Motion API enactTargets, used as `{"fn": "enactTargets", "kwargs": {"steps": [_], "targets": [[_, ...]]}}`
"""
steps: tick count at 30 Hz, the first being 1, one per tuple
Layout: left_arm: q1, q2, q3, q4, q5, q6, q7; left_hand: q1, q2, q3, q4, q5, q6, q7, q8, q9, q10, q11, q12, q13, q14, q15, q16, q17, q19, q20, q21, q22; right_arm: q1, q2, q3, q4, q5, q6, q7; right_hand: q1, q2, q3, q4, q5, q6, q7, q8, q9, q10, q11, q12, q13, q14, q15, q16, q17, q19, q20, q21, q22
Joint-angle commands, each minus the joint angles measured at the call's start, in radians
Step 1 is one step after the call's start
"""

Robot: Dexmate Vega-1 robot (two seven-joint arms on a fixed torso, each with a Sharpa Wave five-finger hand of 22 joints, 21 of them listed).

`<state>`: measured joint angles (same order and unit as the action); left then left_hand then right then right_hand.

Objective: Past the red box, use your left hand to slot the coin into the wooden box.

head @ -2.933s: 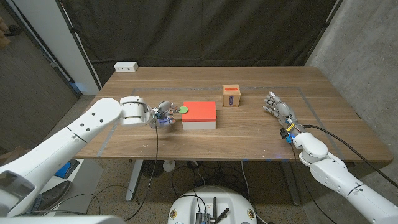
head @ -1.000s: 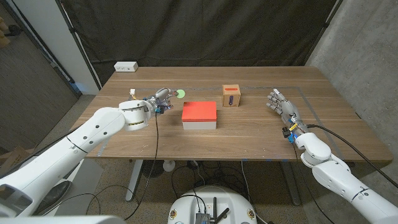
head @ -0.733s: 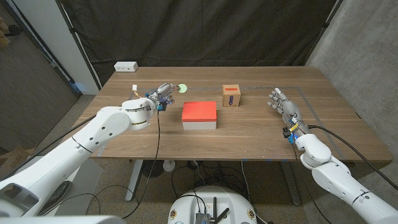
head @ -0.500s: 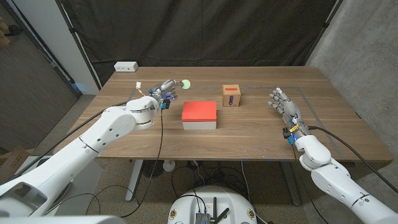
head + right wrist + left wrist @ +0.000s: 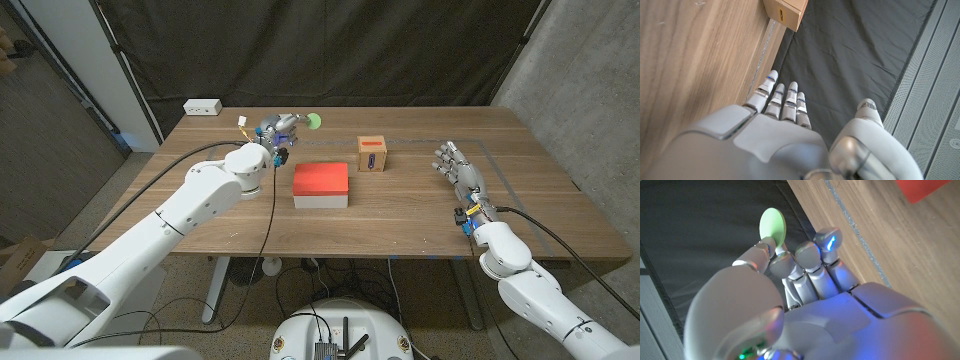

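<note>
Left hand (image 5: 278,128) pinched green coin (image 5: 313,121) above counter (image 5: 400,215), beyond red box (image 5: 320,184); wooden box (image 5: 372,154) nearby. Right hand (image 5: 459,171) held nothing, fingers apart.

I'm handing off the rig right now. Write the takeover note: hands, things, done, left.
Left hand: pinches the green coin, raised behind the red box.
Right hand: holds nothing, fingers spread, at the table's right side.
Wooden box: behind the red box and to its right.
Done: coin picked up.
Left: carry it right to the wooden box and slot it in.
</note>
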<state>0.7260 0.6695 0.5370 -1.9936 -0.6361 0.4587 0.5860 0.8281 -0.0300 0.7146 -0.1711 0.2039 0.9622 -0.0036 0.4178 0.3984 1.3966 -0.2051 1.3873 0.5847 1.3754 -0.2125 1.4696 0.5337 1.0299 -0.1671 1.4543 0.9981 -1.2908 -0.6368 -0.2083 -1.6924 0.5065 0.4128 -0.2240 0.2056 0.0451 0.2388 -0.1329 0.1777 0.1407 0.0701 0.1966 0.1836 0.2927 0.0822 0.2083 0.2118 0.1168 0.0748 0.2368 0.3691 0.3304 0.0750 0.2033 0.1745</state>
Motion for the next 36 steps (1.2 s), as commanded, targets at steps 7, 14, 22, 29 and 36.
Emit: {"fn": "enactTargets", "kwargs": {"steps": [7,14,22,29,36], "targets": [[-0.15,-0.102,0.16,0.084,0.445,0.058,-0.045,-0.001,0.001,0.002,-0.001,0.004,0.007,-0.01,0.005,0.0,0.001,-0.003,0.008,0.001,0.002,0.001,0.0,0.013,-0.01,-0.045,0.009,0.015,-0.031,0.003,0.023,-0.012,-0.003,0.013,-0.006,-0.011,0.002,0.004,-0.008,-0.001,0.003,-0.003,0.004,0.006,0.01,-0.002,0.007,0.001,0.008,-0.004,0.004,0.001,0.005,0.001,0.001,0.004],[-0.192,-0.137,0.206,0.135,0.58,0.055,-0.07,-0.002,0.001,0.001,-0.001,0.004,0.012,-0.017,0.007,0.0,-0.002,-0.004,0.013,0.01,0.002,0.001,0.001,0.022,-0.013,-0.045,0.009,0.017,-0.042,0.006,0.031,-0.013,0.004,0.016,-0.003,-0.011,0.002,0.004,-0.008,-0.001,0.002,-0.003,0.003,0.006,0.01,-0.002,0.007,0.002,0.009,-0.005,0.004,0.002,0.004,0.0,0.0,0.004],[-0.238,-0.17,0.259,0.203,0.738,0.034,-0.112,-0.004,-0.001,-0.001,0.001,0.003,0.013,-0.021,0.006,-0.004,0.003,-0.003,0.02,0.018,0.0,0.001,-0.003,0.026,-0.017,-0.045,0.009,0.019,-0.047,0.008,0.033,-0.013,0.007,0.015,0.0,-0.011,0.003,0.004,-0.008,-0.001,0.002,-0.003,0.003,0.006,0.009,-0.004,0.007,0.002,0.009,-0.005,0.004,0.002,0.005,0.0,0.0,0.004],[-0.265,-0.205,0.288,0.246,0.837,0.043,-0.145,-0.006,-0.003,-0.003,0.0,0.002,0.016,-0.022,0.007,-0.008,0.002,-0.004,0.021,0.021,0.004,0.001,-0.002,0.032,-0.017,-0.045,0.009,0.022,-0.056,0.009,0.039,-0.019,0.006,0.012,-0.008,-0.011,0.003,0.004,-0.008,-0.001,0.002,-0.002,0.003,0.006,0.012,-0.001,0.007,0.002,0.012,-0.006,0.005,0.002,0.008,-0.001,0.001,0.004],[-0.291,-0.227,0.326,0.273,0.919,0.053,-0.197,-0.006,-0.005,-0.002,0.0,0.003,0.016,-0.024,0.009,-0.007,-0.001,-0.004,0.018,0.017,0.002,0.001,-0.006,0.031,-0.015,-0.045,0.013,0.032,-0.066,0.006,0.046,-0.027,0.002,0.011,-0.012,-0.01,0.003,0.005,-0.009,-0.001,0.004,-0.003,0.004,0.006,0.011,-0.001,0.007,0.002,0.014,-0.01,0.006,0.002,0.01,-0.002,0.002,0.004]]}}
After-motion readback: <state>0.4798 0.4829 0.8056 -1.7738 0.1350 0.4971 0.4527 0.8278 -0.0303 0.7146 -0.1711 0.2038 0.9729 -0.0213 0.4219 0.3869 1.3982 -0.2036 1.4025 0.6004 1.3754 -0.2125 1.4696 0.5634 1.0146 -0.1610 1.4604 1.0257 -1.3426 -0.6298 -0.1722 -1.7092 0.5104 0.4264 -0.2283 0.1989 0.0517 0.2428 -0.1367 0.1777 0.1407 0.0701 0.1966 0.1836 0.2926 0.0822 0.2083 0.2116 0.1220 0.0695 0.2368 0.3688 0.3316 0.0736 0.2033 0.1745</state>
